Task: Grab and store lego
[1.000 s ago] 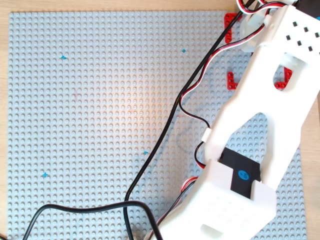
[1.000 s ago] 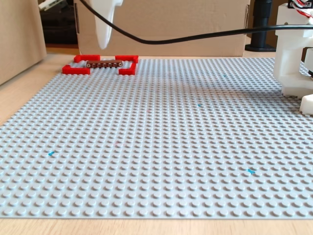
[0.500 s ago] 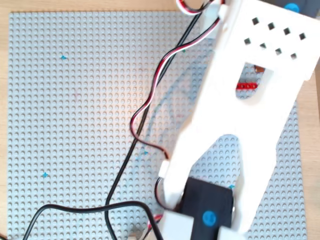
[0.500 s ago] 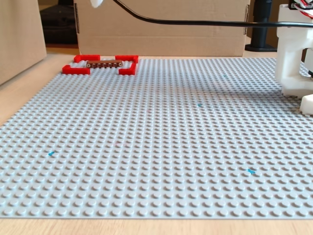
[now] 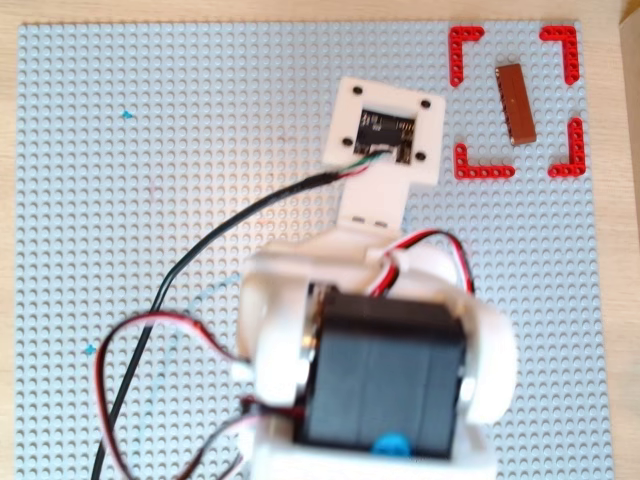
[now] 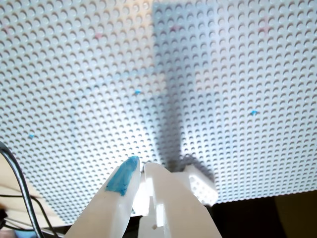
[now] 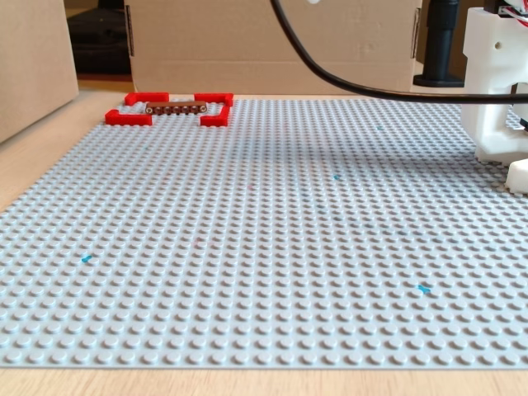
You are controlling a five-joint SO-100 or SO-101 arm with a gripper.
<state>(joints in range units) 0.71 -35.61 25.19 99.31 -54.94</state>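
We find the lego (image 5: 516, 104) lying flat inside the square marked by four red corner pieces (image 5: 464, 43), at the far right corner of the grey baseplate (image 5: 200, 180) in the overhead view; in the fixed view the same brick (image 7: 176, 107) sits low between those corners, touching none that we can make out. Our gripper (image 6: 141, 173) shows in the wrist view with its fingers nearly together and nothing between them, looking down on bare studs well away from the brick. Whatever the next step is, the brick appears already stored, so we judge the job is to keep clear of it and lift away cleanly. The arm's white body (image 5: 380, 350) hangs over the plate's near side, and the black cable (image 7: 346, 82) drapes across; the plate around the brick is bare, though cardboard walls stand just behind the red corners.
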